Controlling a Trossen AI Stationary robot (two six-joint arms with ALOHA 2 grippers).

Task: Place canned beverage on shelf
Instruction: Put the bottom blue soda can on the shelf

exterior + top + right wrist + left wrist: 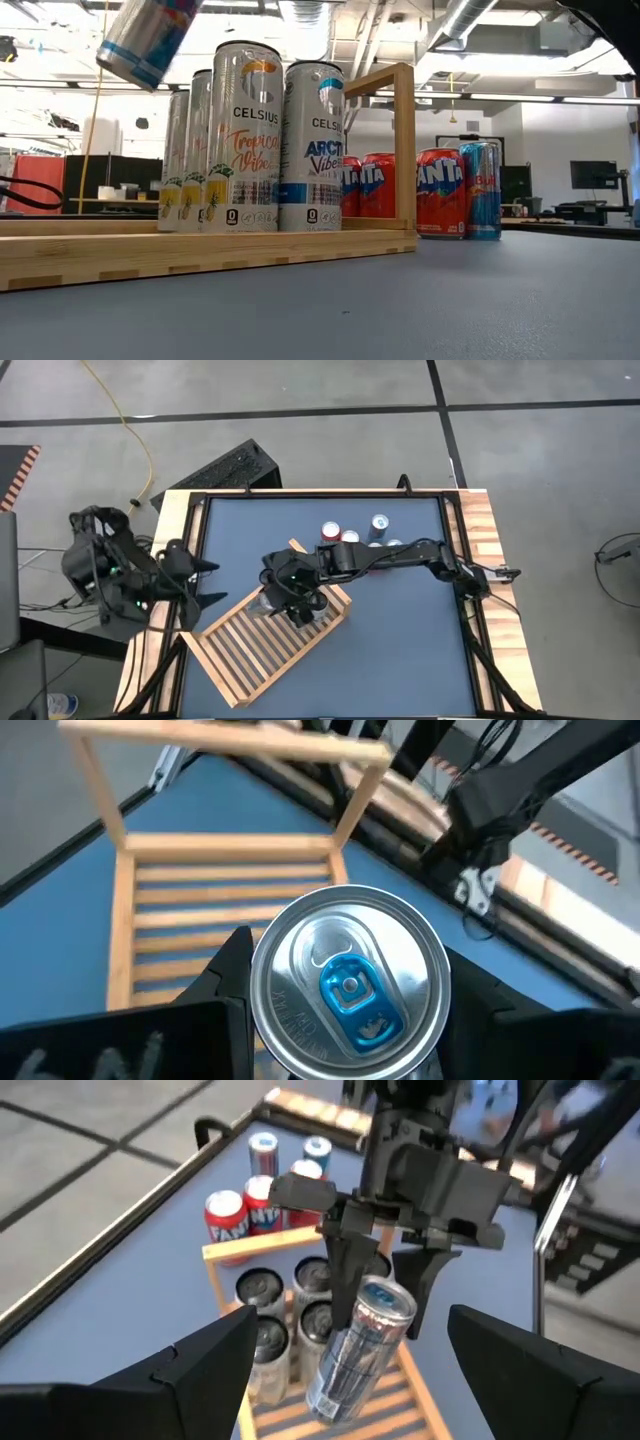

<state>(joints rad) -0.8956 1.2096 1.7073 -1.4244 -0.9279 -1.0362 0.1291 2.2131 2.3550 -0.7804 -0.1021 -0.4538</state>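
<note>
A silver-and-blue canned beverage [352,1355] hangs tilted above the shelf [262,645], with my right gripper [296,603] shut on it. The low view shows it high up at the left [146,35]. The shelf is a light wood slatted rack with a raised frame. It lies at an angle on the blue table, near the left front. Several tall cans [272,1308] stand on the slats at its far end. My left gripper [216,583] is moving, open, at the table's left edge, its fingers pointing toward the shelf and touching nothing. My right gripper pinches the can's side wall just below its top rim [362,1323] between its two fingers [343,1275], one on each side of the lid [350,985]. The fingers slant down from the table's right side. The can hangs tilted below them, clear of the slats.
Red Fanta cans [440,192] and a blue can [481,188] stand on the table beyond the shelf's far end. The shelf's upright frame post [404,145] rises beside the standing cans. Bare slats [230,890] lie toward the shelf's near end.
</note>
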